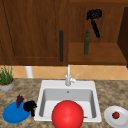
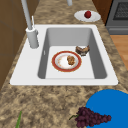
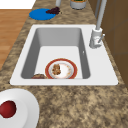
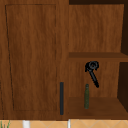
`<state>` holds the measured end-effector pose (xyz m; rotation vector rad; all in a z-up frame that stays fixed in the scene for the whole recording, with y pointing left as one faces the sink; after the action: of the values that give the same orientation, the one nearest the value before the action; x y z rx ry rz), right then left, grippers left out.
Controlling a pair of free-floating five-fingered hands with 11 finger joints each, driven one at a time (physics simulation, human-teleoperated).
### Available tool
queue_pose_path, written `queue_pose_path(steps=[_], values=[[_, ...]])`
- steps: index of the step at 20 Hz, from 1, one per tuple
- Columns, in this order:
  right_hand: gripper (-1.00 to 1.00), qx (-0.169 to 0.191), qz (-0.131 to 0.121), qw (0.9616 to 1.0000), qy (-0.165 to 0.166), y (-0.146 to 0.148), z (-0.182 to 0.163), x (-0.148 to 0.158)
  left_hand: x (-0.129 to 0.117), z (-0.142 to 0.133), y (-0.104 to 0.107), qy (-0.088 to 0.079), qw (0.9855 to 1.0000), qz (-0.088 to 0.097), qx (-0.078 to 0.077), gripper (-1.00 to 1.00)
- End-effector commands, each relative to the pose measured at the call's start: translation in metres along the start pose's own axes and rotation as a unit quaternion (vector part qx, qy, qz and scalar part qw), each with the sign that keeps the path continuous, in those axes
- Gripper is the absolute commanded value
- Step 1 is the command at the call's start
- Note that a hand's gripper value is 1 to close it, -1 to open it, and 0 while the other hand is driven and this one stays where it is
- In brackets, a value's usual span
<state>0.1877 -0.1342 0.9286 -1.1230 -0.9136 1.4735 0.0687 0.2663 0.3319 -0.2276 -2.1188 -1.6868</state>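
My right hand (image 1: 94,14) is up in the open cabinet bay (image 1: 100,53), above and to the right of a green bottle (image 1: 86,43). Its fingers look curled round the top of a thin black rod (image 1: 96,29) that slants down to the right. The upper view shows the same hand (image 4: 92,66), rod (image 4: 94,79) and bottle (image 4: 86,96). My left hand (image 1: 29,106) shows low at the left, by the right edge of a blue plate (image 1: 12,115) and next to dark grapes (image 1: 19,100). A large red round thing (image 1: 67,114) covers the sink's front.
In the sink (image 2: 25,75) lie a red-rimmed plate (image 2: 77,67) with food and a brown piece (image 2: 82,50). A white plate (image 1: 121,120) with a red fruit (image 1: 115,115) sits right of it. Faucet (image 1: 68,76), potted plant (image 1: 6,80), closed cabinet door (image 1: 32,30) with black handle (image 1: 61,46).
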Motion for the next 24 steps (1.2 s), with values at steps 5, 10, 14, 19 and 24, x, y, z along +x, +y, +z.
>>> queue_pose_path(steps=[5, 10, 14, 19, 24], values=[[-1.0, -0.028, 0.007, 0.9991, -0.033, 0.014, -0.056, 0.004, 0.0, 0.0, 0.0, 0.0, 1.0, 0.0, 0.0, 0.0], [-1.0, -0.023, 0.004, 0.9991, -0.034, 0.017, -0.101, 0.003, 0.0, 0.0, 0.0, 0.0, 1.0, 0.0, 0.0, 0.0], [-1.0, 0.014, -0.001, 0.9993, -0.034, 0.033, -0.133, 0.005, 0.0, 0.0, 0.0, 0.0, 1.0, 0.0, 0.0, 0.0], [-1.0, 0.04, -0.002, 0.9985, -0.037, 0.045, -0.169, 0.008, 0.0, 0.0, 0.0, 0.0, 1.0, 0.0, 0.0, 0.0], [-1.0, 0.068, -0.003, 0.9969, -0.041, 0.04, -0.205, 0.007, 0.0, 0.0, 0.0, 0.0, 1.0, 0.0, 0.0, 0.0]])
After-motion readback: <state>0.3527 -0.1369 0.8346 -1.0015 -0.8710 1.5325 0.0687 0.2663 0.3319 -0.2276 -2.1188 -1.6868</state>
